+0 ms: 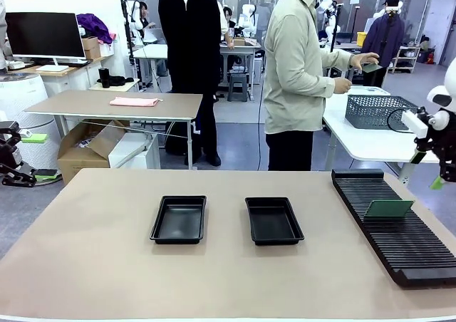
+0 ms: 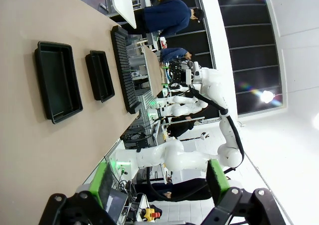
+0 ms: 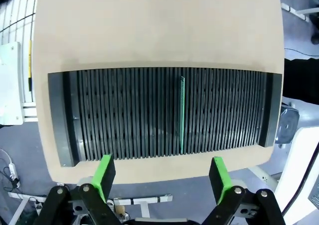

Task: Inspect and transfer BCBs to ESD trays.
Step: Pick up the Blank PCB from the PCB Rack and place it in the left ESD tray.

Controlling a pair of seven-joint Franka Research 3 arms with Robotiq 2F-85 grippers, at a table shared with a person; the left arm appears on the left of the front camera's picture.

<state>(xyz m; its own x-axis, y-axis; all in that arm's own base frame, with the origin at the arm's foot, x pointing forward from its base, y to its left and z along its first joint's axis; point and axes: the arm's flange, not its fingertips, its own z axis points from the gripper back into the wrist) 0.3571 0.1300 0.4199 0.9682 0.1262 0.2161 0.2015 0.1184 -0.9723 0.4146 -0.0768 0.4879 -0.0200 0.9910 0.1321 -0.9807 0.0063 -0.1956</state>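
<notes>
Two black ESD trays (image 1: 178,220) (image 1: 273,221) lie side by side, both bare, mid-table. One green BCB (image 1: 388,208) stands upright in a slot of the long black rack (image 1: 399,236) on the right. In the right wrist view this BCB (image 3: 182,115) shows edge-on, right of the rack's (image 3: 124,115) middle. My right gripper (image 3: 162,177) hovers open by the rack, off the table's right side (image 1: 438,182). My left gripper (image 2: 159,182) is open and holds nothing, far from the trays (image 2: 57,80) (image 2: 99,75).
A person in a light shirt (image 1: 299,65) stands beyond the table, turned to a white side table with a grey mesh basket (image 1: 377,112), holding a small dark flat piece (image 1: 370,67). The rack (image 2: 124,70) runs along the table's right edge.
</notes>
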